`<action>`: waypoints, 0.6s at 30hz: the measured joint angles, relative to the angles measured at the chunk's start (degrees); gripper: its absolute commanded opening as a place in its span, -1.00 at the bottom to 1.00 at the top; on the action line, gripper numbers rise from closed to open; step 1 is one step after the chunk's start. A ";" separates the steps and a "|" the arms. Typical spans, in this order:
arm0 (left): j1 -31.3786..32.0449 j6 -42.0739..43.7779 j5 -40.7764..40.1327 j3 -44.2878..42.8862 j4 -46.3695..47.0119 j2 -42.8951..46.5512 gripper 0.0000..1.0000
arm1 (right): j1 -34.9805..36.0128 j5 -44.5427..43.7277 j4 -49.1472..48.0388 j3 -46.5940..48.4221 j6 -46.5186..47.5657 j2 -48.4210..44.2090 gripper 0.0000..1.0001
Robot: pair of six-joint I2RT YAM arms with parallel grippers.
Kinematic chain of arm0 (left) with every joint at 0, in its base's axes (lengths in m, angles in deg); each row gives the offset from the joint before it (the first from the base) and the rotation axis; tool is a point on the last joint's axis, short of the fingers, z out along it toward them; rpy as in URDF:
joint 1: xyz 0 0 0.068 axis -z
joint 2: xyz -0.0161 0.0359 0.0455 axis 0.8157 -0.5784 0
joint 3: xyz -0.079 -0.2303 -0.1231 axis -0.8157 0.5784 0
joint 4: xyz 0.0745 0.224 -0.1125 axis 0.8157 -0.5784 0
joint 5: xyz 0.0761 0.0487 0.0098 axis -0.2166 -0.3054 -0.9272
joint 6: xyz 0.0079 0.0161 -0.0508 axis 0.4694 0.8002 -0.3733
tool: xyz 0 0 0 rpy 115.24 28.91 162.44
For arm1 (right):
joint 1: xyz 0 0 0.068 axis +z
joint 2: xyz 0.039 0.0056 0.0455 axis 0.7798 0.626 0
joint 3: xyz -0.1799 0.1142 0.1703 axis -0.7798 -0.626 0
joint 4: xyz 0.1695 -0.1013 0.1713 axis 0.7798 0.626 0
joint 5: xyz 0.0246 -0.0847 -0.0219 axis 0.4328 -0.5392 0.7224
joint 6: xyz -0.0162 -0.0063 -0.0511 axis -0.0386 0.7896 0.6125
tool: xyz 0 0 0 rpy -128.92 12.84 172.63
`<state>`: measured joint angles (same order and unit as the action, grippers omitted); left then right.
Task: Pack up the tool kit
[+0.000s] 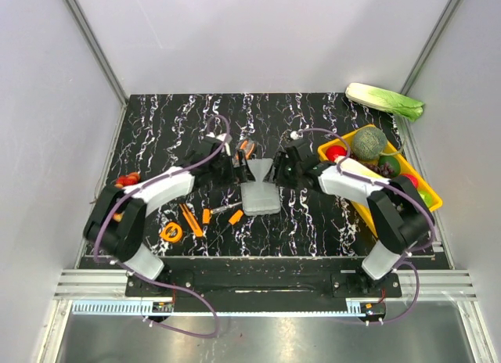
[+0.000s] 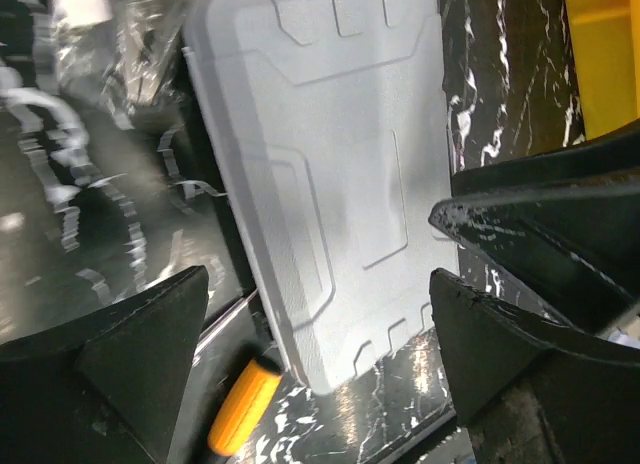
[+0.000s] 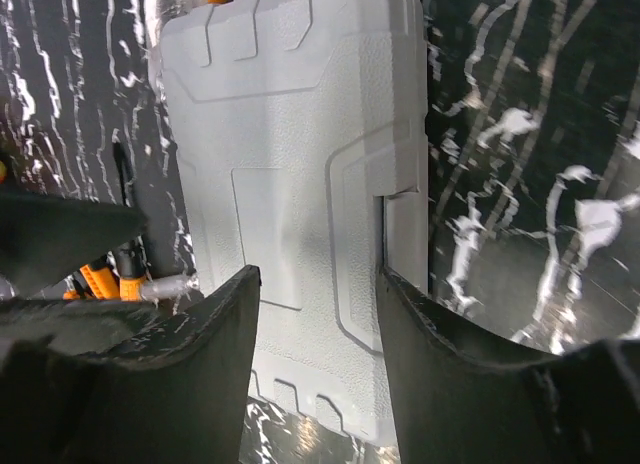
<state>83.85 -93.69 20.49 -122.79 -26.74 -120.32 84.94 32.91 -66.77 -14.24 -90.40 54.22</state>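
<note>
The grey case (image 1: 260,199) of the tool kit lies shut and flat in the middle of the black marbled table. My left gripper (image 1: 232,166) hangs over its far left side, jaws wide open around nothing; the left wrist view shows the case (image 2: 320,164) below the gripper (image 2: 318,279). My right gripper (image 1: 283,171) is at the case's far right. In the right wrist view the gripper (image 3: 318,272) stands with its jaws partly apart just above the lid (image 3: 290,134). Orange-and-black tools lie loose: pliers (image 1: 246,149), a tape measure (image 1: 171,232), screwdrivers (image 1: 191,220).
A yellow tray (image 1: 427,195) of vegetables stands at the right edge, close behind my right arm. A cabbage (image 1: 385,101) lies at the back right. A red item (image 1: 127,178) sits at the left edge. An orange handle (image 2: 243,406) lies beside the case's corner.
</note>
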 measured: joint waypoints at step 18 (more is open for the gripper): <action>-3.80 2.40 -5.35 4.13 -4.81 7.91 0.95 | 1.11 -8.83 11.45 10.69 3.19 2.34 0.04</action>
<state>80.05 -91.29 15.13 -118.66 -31.55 -112.41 86.05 24.08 -55.32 -3.55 -87.21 56.56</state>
